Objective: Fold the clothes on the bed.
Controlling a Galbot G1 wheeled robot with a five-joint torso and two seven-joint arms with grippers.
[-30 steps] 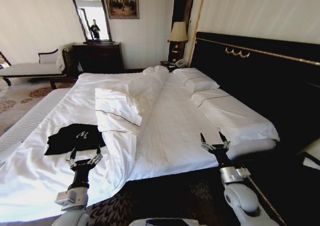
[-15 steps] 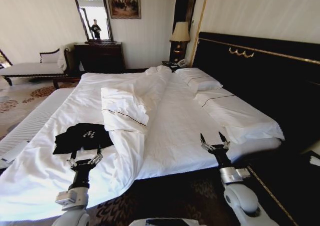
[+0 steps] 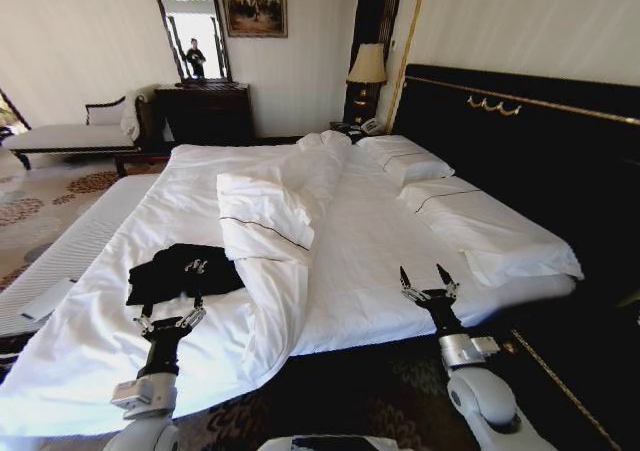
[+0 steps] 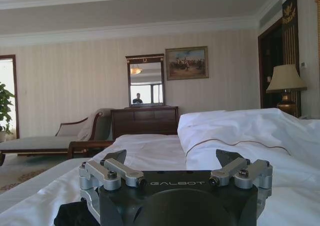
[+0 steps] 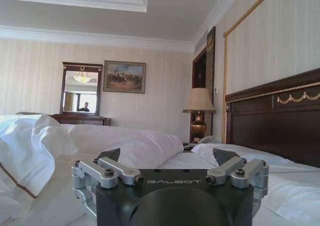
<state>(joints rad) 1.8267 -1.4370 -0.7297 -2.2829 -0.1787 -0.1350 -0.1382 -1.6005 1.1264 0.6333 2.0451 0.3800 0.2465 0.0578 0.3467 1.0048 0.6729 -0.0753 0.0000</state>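
Head view shows the black T-shirt (image 3: pixel 183 274) lying crumpled on the white duvet of the bed (image 3: pixel 370 241), just ahead of the left gripper (image 3: pixel 168 321) and a little to its outer side, not touching it. That gripper hovers low over the near edge of the bedding with its fingers spread apart and nothing between them, likely held level and forward so it can come at the cloth from the bed's long near side. In the left wrist view the shirt (image 4: pixel 75 215) peeks out as a dark lump under one finger of the left gripper (image 4: pixel 175 166). The right gripper (image 3: pixel 429 291) hangs over bare sheet well apart from the shirt, also spread and empty, raised to the same pose, probably so both arms are ready for a two-handed fold. A folded-back flap of duvet (image 3: pixel 262 221) lies between the two grippers, farther up the bed. No fold has begun, judging by the bunched shirt.
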